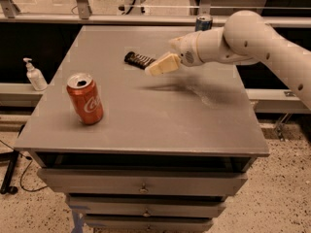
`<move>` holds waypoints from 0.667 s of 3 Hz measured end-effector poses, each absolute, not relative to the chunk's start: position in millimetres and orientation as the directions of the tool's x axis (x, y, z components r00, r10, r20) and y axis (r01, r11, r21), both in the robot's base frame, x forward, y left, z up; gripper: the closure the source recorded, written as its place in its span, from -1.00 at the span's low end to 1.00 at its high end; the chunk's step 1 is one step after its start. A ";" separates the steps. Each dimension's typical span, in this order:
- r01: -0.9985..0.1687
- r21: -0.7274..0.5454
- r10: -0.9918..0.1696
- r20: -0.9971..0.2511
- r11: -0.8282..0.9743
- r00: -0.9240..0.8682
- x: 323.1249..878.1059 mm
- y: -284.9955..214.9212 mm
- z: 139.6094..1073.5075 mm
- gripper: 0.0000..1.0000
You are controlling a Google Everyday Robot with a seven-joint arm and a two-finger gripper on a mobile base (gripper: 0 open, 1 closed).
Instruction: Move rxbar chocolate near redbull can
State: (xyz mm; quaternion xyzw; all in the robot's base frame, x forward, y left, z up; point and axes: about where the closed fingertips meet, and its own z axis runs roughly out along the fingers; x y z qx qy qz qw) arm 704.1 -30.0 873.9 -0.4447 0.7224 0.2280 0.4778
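The rxbar chocolate (138, 59), a flat black bar, lies on the grey table top (146, 115) left of centre, toward the back. The redbull can (203, 22) stands at the table's back right edge; only its blue and silver top shows above my arm. My gripper (156, 67) hangs just above the table, right beside the bar's right end and overlapping it in the camera view. I cannot tell whether it touches the bar. My white arm (243, 40) reaches in from the right.
An orange-red Coca-Cola can (85, 99) stands open-topped near the table's front left. A white pump bottle (34, 75) sits on a ledge left of the table. Drawers (142, 182) lie below the top. A railing runs behind.
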 end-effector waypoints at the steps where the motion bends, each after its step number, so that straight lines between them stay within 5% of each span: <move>1: -0.867 -0.082 -0.419 -0.895 0.492 -0.153 711.3 -22.3 866.1 -1.00; 2: -0.874 -0.064 -0.417 -0.894 0.481 -0.164 718.1 -12.4 855.7 -1.00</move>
